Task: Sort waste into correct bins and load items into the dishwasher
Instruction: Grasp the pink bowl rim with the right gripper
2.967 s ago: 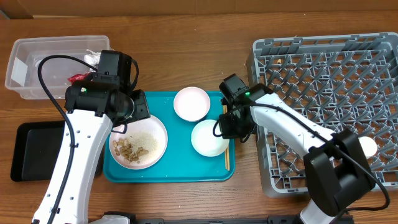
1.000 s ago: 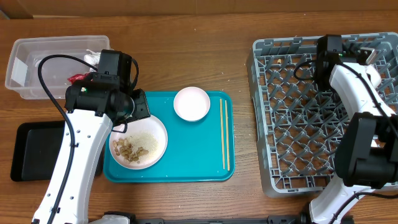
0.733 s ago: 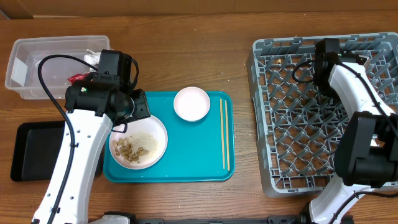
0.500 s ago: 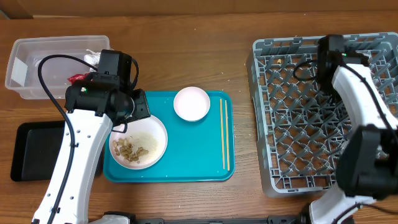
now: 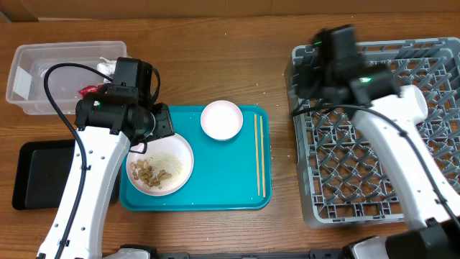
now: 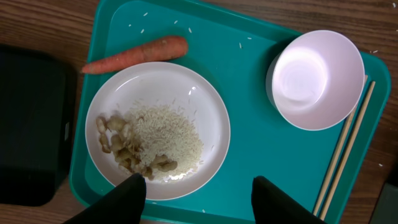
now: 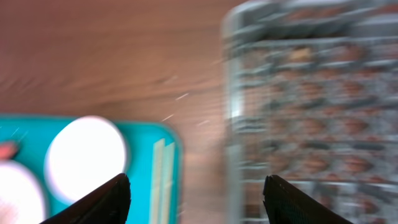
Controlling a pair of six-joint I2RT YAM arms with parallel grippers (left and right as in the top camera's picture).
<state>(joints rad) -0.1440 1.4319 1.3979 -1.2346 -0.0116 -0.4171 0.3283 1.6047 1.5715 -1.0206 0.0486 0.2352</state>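
Note:
My left gripper (image 6: 202,202) hovers open and empty above the far rim of the white plate (image 6: 158,127), which carries rice (image 6: 165,134) and brownish bits. On the teal tray an orange carrot (image 6: 137,53) lies beside the plate, with a white bowl (image 6: 317,78) and two chopsticks (image 6: 345,152) to its right. My right gripper (image 7: 199,202) is open and empty, in a blurred view over the left edge of the grey dish rack (image 7: 311,93), near the bowl (image 7: 84,155). The red wrapper (image 5: 90,90) and the white scrap (image 5: 106,68) lie in the clear tub (image 5: 29,61).
The black tray (image 5: 43,173) sits left of the teal tray (image 5: 215,198), partly under my left arm. The dish rack (image 5: 381,129) fills the right side, crossed by my right arm. Bare wood lies between the teal tray and the rack.
My right arm has swung from the rack's far right corner to its left edge, and its jaws have opened wider. The left arm has not moved, but a second white bowl has gone from the tray to the rack.

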